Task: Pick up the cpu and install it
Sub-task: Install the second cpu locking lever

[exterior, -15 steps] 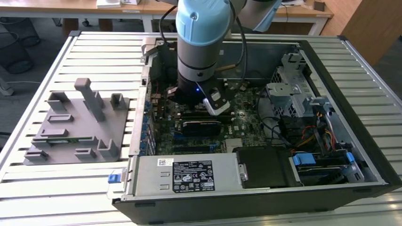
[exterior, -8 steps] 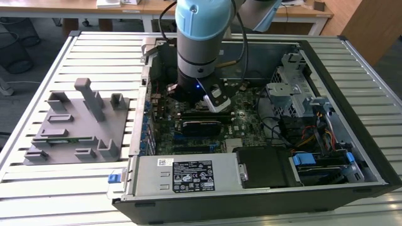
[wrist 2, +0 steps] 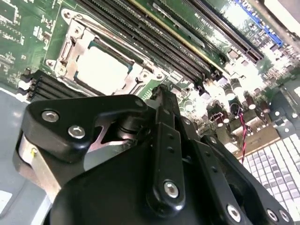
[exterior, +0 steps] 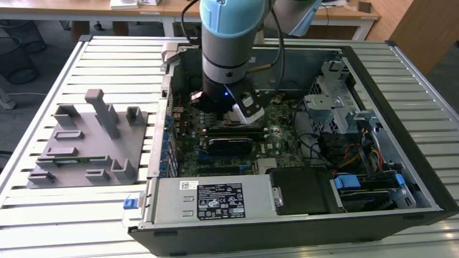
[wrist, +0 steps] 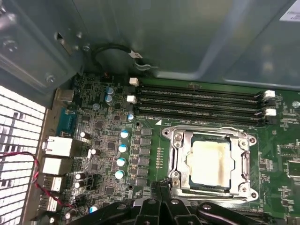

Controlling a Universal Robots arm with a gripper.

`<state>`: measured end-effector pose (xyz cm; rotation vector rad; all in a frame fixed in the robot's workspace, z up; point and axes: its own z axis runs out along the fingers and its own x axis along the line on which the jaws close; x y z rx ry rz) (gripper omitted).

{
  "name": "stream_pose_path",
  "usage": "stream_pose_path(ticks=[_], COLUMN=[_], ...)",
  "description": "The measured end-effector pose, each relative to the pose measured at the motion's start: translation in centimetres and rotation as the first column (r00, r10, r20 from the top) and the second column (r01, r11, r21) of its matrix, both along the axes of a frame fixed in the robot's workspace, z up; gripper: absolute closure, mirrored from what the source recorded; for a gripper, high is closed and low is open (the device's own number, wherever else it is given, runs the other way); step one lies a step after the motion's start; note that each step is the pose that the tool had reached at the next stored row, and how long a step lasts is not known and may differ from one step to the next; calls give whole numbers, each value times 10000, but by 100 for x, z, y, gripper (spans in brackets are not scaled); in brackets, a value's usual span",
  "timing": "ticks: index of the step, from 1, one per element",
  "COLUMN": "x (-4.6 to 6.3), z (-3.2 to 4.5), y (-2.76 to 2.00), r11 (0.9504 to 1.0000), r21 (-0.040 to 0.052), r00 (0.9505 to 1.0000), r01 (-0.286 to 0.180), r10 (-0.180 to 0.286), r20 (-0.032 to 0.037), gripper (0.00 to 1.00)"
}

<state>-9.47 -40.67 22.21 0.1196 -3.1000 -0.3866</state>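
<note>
The cpu point(wrist: 208, 161) lies flat in the motherboard socket, its pale silver lid framed by the metal retention bracket point(wrist: 176, 159). It shows in both wrist views, and in the second wrist view the cpu point(wrist 2: 103, 69) sits just beyond the fingertips. My gripper point(wrist: 159, 190) hovers beside the socket's edge, its black fingers point(wrist 2: 161, 101) closed together with nothing between them. In the exterior view the arm reaches down into the open computer case point(exterior: 401, 91), and my gripper point(exterior: 231, 119) hangs low over the motherboard.
Memory slots point(wrist: 201, 101) run alongside the socket. A black block point(exterior: 229, 144) lies on the board near the arm. The power supply point(exterior: 212, 200) and drive cage point(exterior: 344, 113) crowd the case. A grey fixture plate point(exterior: 86, 145) stands on the exterior view's left.
</note>
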Motion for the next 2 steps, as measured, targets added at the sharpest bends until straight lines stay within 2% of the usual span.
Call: stream_pose_path(ticks=[2], x=[0], z=[12], y=[0], r11=[10000], r21=[1], r00=[10000], r01=[0], r10=[0], r20=[1], gripper=[89])
